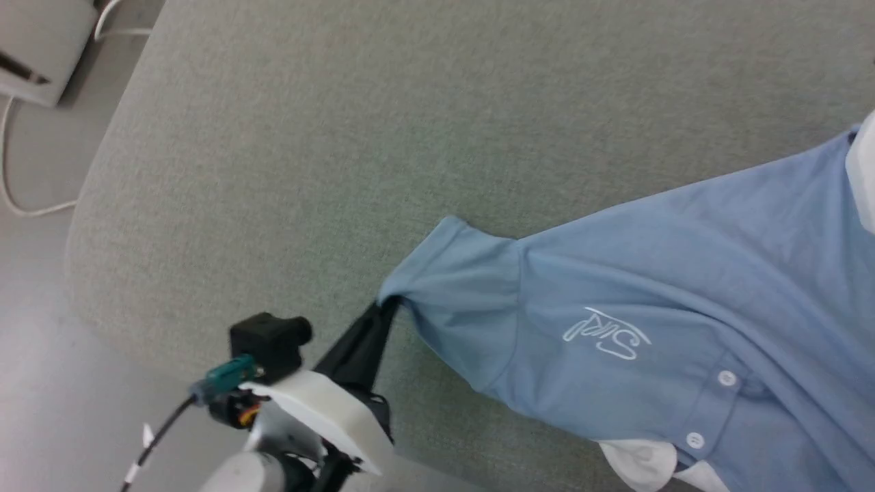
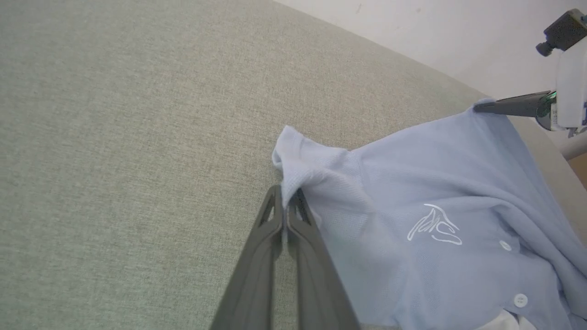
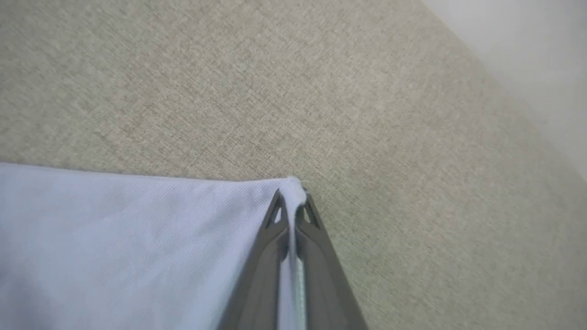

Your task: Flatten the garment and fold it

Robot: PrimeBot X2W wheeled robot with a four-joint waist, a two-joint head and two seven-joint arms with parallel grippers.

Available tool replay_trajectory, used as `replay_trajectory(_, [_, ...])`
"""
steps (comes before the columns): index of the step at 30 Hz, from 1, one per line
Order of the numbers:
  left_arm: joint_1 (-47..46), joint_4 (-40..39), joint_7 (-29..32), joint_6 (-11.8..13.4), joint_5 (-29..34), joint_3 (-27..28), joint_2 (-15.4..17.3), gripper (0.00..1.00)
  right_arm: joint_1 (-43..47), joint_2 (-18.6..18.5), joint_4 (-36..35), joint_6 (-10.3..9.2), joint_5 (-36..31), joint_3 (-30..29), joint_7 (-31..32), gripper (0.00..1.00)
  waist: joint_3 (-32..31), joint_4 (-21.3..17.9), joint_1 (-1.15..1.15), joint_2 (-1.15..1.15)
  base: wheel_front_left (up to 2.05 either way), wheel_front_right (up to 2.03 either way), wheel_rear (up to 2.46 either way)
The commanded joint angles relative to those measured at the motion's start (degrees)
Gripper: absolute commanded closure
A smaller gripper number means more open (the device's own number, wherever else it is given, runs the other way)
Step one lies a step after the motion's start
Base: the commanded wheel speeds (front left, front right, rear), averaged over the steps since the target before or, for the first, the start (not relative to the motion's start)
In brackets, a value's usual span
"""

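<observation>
Shirt (image 1: 649,260) is spread on grey cloth (image 1: 307,137) and pinched by left gripper (image 1: 388,307) and right gripper (image 3: 291,197); floor (image 1: 41,157) is seen upper left.

A wide surface covered in grey-green woven fabric (image 1: 342,137) is taking up most of the head view, its rounded corner curving down at the left. Soft, even light is falling across it, casting hardly any shadow. Beyond its edge a pale grey floor (image 1: 41,383) is showing. A white cable (image 1: 31,212) is trailing over that floor, and a pale boxy unit (image 1: 41,41) is sitting in the upper left corner.
</observation>
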Motion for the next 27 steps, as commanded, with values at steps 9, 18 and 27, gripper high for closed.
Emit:
replay_trajectory(9, [-2.2, -7.7, -0.3, 2.0, 3.3, 5.6, 6.6, 1.0, 0.1, -0.6, -4.0, -0.08, 2.5, -1.2, -10.1, 1.0, -15.4, -11.7, -0.02, 0.0, 0.0, 0.0, 0.0])
replay_trajectory(18, [-6.1, -15.6, 0.7, 3.8, 5.3, 11.8, 11.8, 1.0, 3.7, -2.7, -15.9, -0.08, 5.5, -5.7, -14.2, 1.0, -21.6, -18.2, -0.02, 0.0, 0.0, 0.0, 0.0])
replay_trajectory(27, [-14.3, -21.8, 0.7, 4.5, 6.1, 19.5, 16.0, 1.0, 4.4, -1.1, -28.4, -0.08, 4.4, -10.8, -16.7, 1.0, -23.8, -24.0, -0.02, 0.0, 0.0, 0.0, 0.0])
